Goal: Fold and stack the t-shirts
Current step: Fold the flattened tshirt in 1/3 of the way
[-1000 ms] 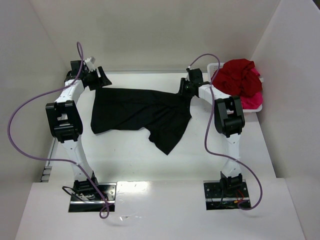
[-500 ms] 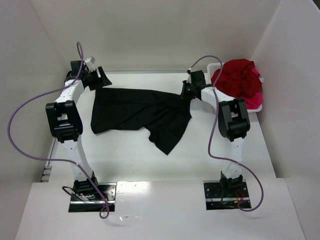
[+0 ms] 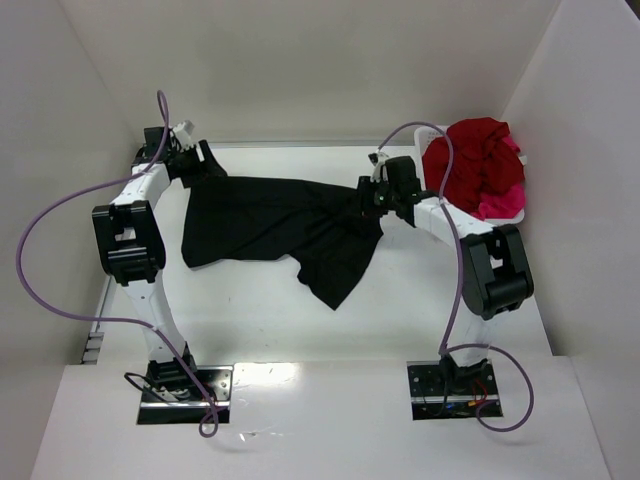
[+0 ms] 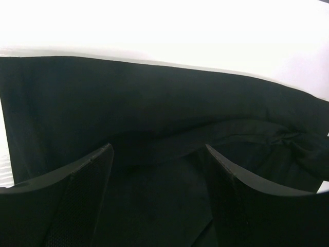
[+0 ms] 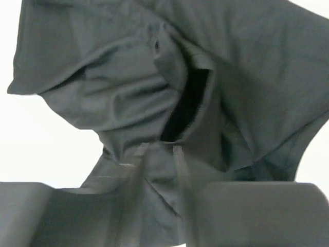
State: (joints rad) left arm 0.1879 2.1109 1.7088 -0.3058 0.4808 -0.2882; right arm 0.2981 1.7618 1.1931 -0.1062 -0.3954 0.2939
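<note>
A black t-shirt [image 3: 270, 225] lies spread and creased across the table between my two arms, with one corner trailing toward the near side. My left gripper [image 3: 198, 160] is at its far left corner. The left wrist view shows that gripper [image 4: 157, 149] open wide, with black t-shirt cloth [image 4: 154, 98] under and between the fingers. My right gripper [image 3: 372, 197] hangs over the bunched right part of the shirt. In the right wrist view its blurred fingers [image 5: 177, 159] stand a little apart over a fold near the neck hole [image 5: 185, 105]. A dark red t-shirt [image 3: 480, 150] and a pink one [image 3: 500, 205] are heaped at the far right.
The red and pink shirts sit in a white basket [image 3: 427, 133] against the right wall. White walls close in the table [image 3: 250, 320] at the back and on both sides. Purple cables loop from both arms.
My right arm's elbow has swung out to the right and nearer, and its gripper has slid a little nearer over the shirt. The left gripper turned slightly onto the corner. The shirt lies as before.
</note>
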